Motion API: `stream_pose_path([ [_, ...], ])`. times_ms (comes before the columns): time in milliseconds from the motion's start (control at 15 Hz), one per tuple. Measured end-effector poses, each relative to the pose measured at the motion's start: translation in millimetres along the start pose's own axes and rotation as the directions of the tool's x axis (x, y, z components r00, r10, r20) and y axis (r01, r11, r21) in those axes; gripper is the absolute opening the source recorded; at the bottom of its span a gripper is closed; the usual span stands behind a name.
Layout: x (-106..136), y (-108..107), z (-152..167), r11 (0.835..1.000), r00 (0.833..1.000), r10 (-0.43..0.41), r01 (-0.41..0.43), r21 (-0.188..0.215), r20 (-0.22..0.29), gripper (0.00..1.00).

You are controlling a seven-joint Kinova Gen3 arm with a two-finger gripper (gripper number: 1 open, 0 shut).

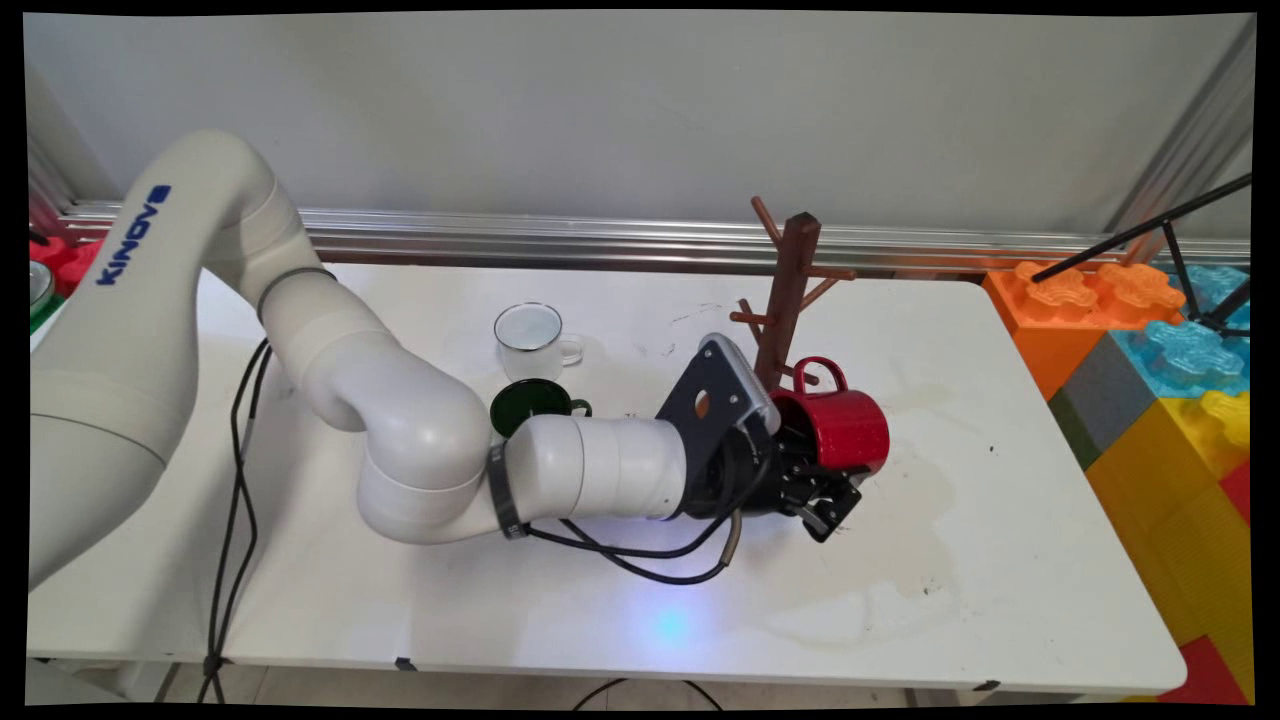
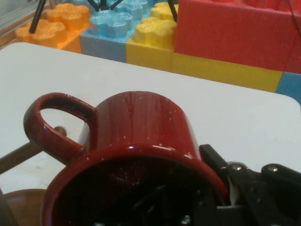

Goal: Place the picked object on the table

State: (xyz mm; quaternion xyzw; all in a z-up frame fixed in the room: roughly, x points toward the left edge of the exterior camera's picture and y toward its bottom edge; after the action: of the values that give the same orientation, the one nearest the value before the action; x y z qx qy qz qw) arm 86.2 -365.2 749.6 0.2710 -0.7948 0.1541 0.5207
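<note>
Mug (image 1: 848,428) lies on its side in the gripper (image 1: 815,480), just right of the peg rack (image 1: 787,300), handle by a peg; two cups (image 1: 530,338) sit left, big blocks (image 1: 1150,340) off the table's (image 1: 1000,560) right end

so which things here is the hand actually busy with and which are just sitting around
In use:
- hand, shut on the red mug's rim
- red mug, held on its side, handle at a peg
- wooden mug tree

Just lying about:
- green mug
- white mug
- big toy blocks
</note>
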Motion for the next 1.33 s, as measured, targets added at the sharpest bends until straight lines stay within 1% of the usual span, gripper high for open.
stream_pose_path([
  [400, 17.5, 14.7, -21.0, 0.998, 0.999, 0.045, -0.044, -0.043, 0.003, 0.00],
  [667, 30.0, 19.9, -35.3, 0.995, 0.997, 0.077, -0.076, -0.059, 0.016, 0.00],
  [1333, 58.6, 20.2, -72.4, 0.984, 0.984, 0.161, -0.154, -0.095, 0.074, 0.00],
])
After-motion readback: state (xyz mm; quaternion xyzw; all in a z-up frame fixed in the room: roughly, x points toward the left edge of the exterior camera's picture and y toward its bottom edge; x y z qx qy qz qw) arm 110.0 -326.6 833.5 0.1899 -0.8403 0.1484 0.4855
